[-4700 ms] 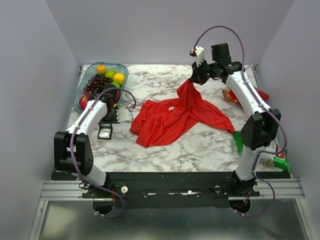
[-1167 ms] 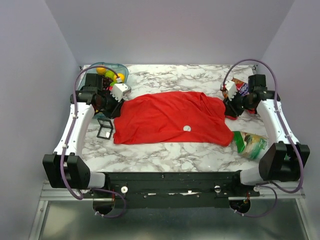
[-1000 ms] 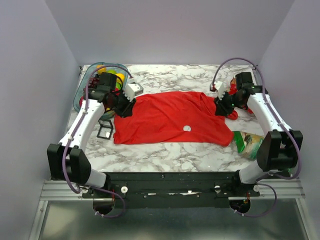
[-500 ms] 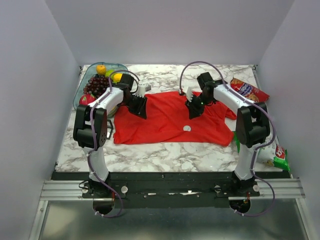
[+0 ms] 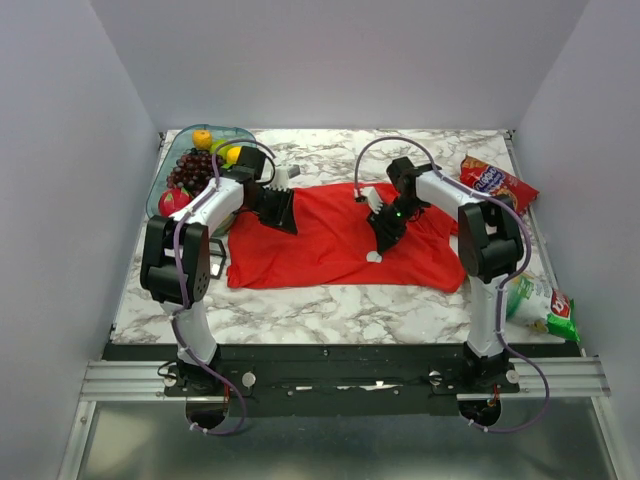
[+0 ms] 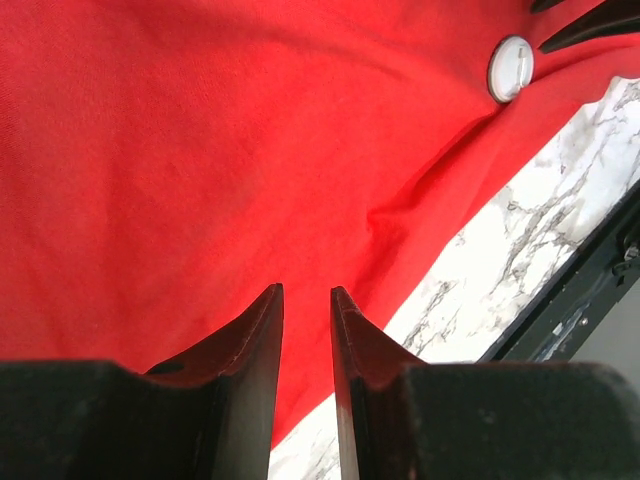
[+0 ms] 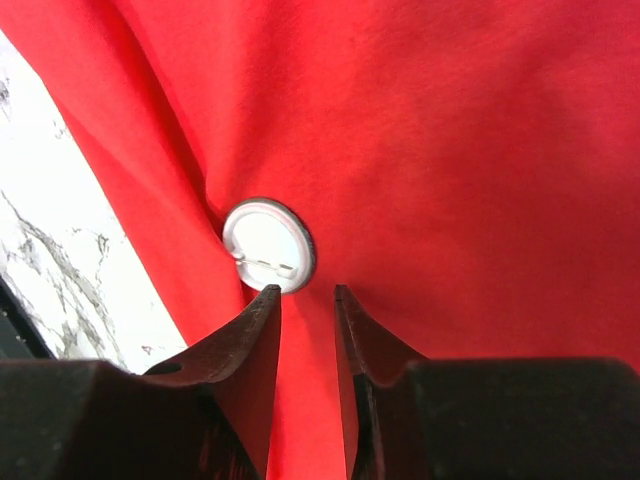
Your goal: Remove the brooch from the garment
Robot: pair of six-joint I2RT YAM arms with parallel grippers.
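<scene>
1. brooch [image 7: 268,245] pinned on the red t-shirt [image 5: 330,240], toward its near right part; not removed.
2. my right gripper [image 7: 305,300] hovers just beside it, jaws a narrow slit apart, pinching nothing.
3. my left gripper [image 6: 305,300] over the shirt's far left, likewise narrow, empty.
4. left: grasp and detach.

Light is bright, even and diffuse, falling from above, with only soft shadows under the arms on the desk [image 5: 330,300]. Wrist views are sharp on the cloth, while the near dark fingers [image 7: 250,340] blur slightly.
</scene>
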